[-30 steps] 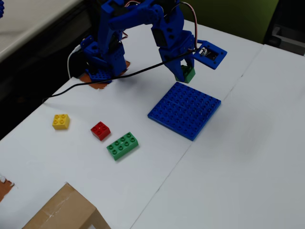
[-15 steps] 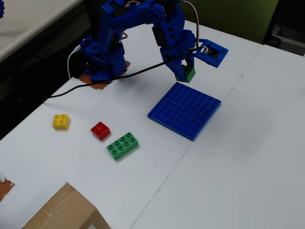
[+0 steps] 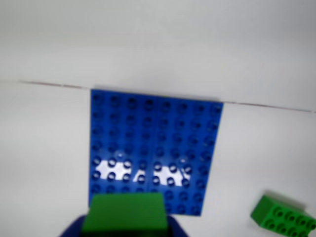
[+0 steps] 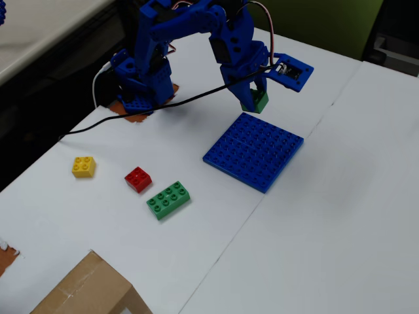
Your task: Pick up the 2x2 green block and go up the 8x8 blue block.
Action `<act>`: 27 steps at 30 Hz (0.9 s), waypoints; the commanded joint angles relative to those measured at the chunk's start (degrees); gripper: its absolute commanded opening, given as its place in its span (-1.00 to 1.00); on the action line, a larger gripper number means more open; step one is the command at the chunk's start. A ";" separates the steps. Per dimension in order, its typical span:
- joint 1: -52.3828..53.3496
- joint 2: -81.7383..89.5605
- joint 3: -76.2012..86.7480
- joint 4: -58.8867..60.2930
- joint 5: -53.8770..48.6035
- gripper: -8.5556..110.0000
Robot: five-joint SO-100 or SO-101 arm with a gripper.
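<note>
My gripper (image 4: 254,98) is shut on the 2x2 green block (image 4: 257,101), which hangs in the air just beyond the far edge of the 8x8 blue block (image 4: 254,150). In the wrist view the 2x2 green block (image 3: 124,212) fills the bottom centre between the blue jaws, blurred, with the gripper (image 3: 124,228) closed round it. Beyond it the 8x8 blue block (image 3: 155,143) lies flat on the white table, glare on its near studs.
A longer green brick (image 4: 168,199) (image 3: 282,216), a red brick (image 4: 138,178) and a yellow brick (image 4: 84,166) lie on the table left of the plate. A cardboard box (image 4: 88,288) sits at the near edge. A black cable (image 4: 131,118) runs by the arm's base (image 4: 141,85).
The gripper with the green block has risen slightly over the last second; between half a second ago and now it has barely moved.
</note>
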 commanded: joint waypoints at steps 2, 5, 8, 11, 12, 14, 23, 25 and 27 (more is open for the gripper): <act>-1.05 1.05 -2.37 2.02 -0.35 -0.85; -1.05 1.05 -2.37 2.02 -0.53 -0.85; -0.97 1.05 -2.37 2.02 -0.26 -0.85; -0.97 1.05 -2.37 2.02 -0.18 -0.85; -0.97 1.05 -2.37 2.02 -0.18 -0.85; -0.97 1.05 -2.37 2.02 -0.18 -0.85; -0.97 1.14 -2.29 2.02 -0.26 -0.85; -0.97 1.14 -2.20 2.02 -0.18 -0.85; -0.97 1.14 -2.20 2.02 0.09 -0.85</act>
